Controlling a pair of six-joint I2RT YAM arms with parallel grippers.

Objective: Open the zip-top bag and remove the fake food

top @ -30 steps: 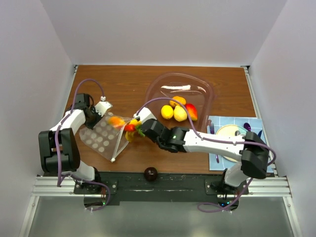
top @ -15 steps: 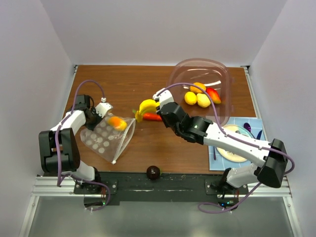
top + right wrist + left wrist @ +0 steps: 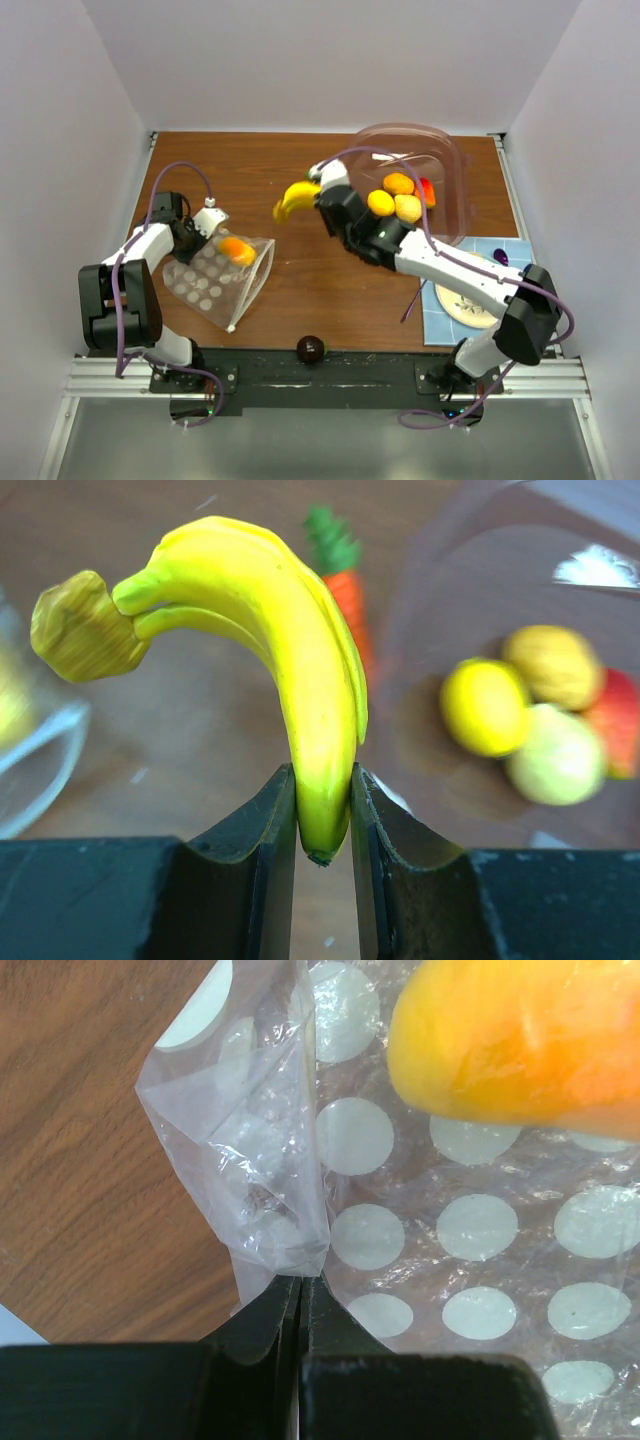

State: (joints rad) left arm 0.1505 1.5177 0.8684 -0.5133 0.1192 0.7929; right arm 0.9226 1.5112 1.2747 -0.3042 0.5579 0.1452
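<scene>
The zip-top bag (image 3: pixel 215 282) lies on the left of the table (image 3: pixel 300 300) with one orange fruit (image 3: pixel 237 248) inside, and the left gripper (image 3: pixel 300 1290) is shut tight on its corner. The banana (image 3: pixel 290 650) has gone farther and right since a moment ago, nearer the bowl (image 3: pixel 452 160) — its bottom tip squeezed between the right gripper (image 3: pixel 322 820) fingers.

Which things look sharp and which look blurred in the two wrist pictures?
Right wrist: the curved yellow plastic banana is sharp, the toy fruits behind it blurred. Left wrist: the clear white-dotted plastic bag is sharp, the orange-yellow toy at the top soft.
</scene>
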